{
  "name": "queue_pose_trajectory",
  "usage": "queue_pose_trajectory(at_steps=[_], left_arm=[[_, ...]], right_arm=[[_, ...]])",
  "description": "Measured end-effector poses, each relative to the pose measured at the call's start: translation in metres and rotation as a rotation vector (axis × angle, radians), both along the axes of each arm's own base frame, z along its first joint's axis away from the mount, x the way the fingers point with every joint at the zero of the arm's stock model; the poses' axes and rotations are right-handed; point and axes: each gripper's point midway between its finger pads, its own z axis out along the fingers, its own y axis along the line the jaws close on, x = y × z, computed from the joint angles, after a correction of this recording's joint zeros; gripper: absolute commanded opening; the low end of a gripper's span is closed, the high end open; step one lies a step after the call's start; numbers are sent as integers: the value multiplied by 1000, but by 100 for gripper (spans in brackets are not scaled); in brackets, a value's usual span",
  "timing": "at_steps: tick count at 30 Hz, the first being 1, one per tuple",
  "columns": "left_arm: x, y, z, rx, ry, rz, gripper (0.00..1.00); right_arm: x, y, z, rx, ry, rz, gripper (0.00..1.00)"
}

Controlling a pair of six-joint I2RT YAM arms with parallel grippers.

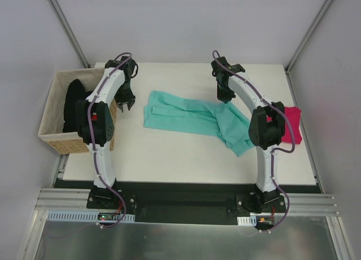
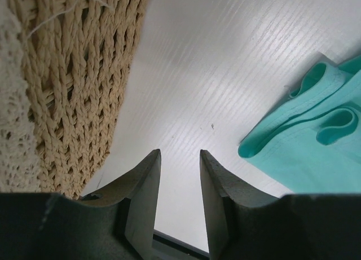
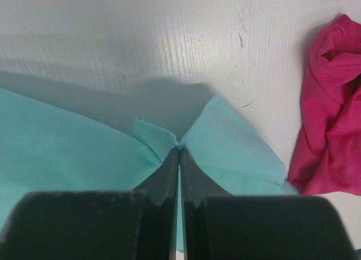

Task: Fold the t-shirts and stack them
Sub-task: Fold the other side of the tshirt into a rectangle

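The teal-green t-shirt (image 1: 192,120) lies half-folded and crumpled across the middle of the white table (image 1: 169,158). The right gripper (image 3: 179,151) is clamped tight on a small puckered fold at its far right edge. The left gripper (image 2: 179,158) hangs just off the shirt's left end with its jaws apart and nothing between them, over bare tabletop. The pinch looks thin, only a ridge of cloth at the fingertips, so a quick pull could let the fabric slide out. A lift from this one corner, with the other end free, would probably drag the shirt into a tighter bunch instead of spreading it. The magenta-pink t-shirt (image 1: 293,127) sits heaped just beyond the teal shirt's right end, close enough that a sweep that way could catch it or pile one shirt on the other. On the shirt's left, past the open claw, stands the tan woven basket (image 1: 53,137) with black t-shirts (image 1: 73,105) inside. A finger swinging wide could snag its loose weave. The tabletop is smooth and pale with a faint grain and a few hairline scratches, so cloth should slip easily on it. Around it are plain grey walls and slim metal frame posts.
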Motion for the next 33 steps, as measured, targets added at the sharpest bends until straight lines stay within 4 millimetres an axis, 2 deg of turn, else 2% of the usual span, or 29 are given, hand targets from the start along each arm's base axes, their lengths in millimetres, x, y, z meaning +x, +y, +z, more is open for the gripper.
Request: queue_pose_trajectory(at_steps=[12, 15, 19, 23, 27, 33], left_arm=[[-15, 2, 9, -5, -31, 14, 34], [-21, 2, 9, -5, -30, 16, 34], [-27, 3, 12, -5, -33, 18, 35], [-30, 4, 13, -6, -43, 19, 35], [-29, 3, 14, -8, -50, 19, 35], [-26, 3, 14, -10, -65, 18, 35]], right_arm=[[-5, 17, 6, -31, -11, 79, 1], [-9, 30, 9, -33, -17, 114, 1], [-17, 59, 14, -47, -36, 188, 1], [-23, 74, 19, -81, -54, 241, 1], [-18, 59, 33, -120, -85, 229, 1], [-11, 31, 75, -142, -176, 184, 1]])
